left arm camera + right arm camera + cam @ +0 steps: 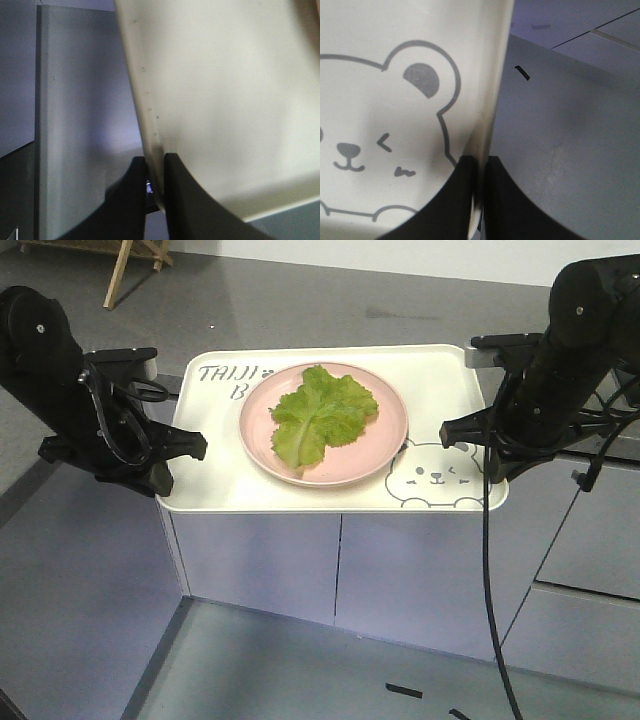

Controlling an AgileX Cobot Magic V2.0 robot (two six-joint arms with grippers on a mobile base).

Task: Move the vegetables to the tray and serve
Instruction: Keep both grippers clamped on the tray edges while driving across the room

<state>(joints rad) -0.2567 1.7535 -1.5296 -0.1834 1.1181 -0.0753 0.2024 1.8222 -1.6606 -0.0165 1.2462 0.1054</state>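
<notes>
The cream-white tray (pixel 440 390) with a grey bear face is held up between both arms in the front view. On it sits a round pink plate (pixel 385 445) carrying the vegetables (pixel 320 412), one ruffled green lettuce leaf. My left gripper (pixel 178 455) is shut on the tray's left rim (pixel 150 130), one finger on each side. My right gripper (pixel 462 432) is shut on the right rim (pixel 487 125), next to the bear's ear (pixel 421 80).
A white cabinet (pixel 340 570) stands directly under and behind the tray. Grey floor (pixel 90 580) lies to the left and in front. More cabinet fronts (pixel 600 540) are at the right. A wooden stand (pixel 135 262) stands at the far back left.
</notes>
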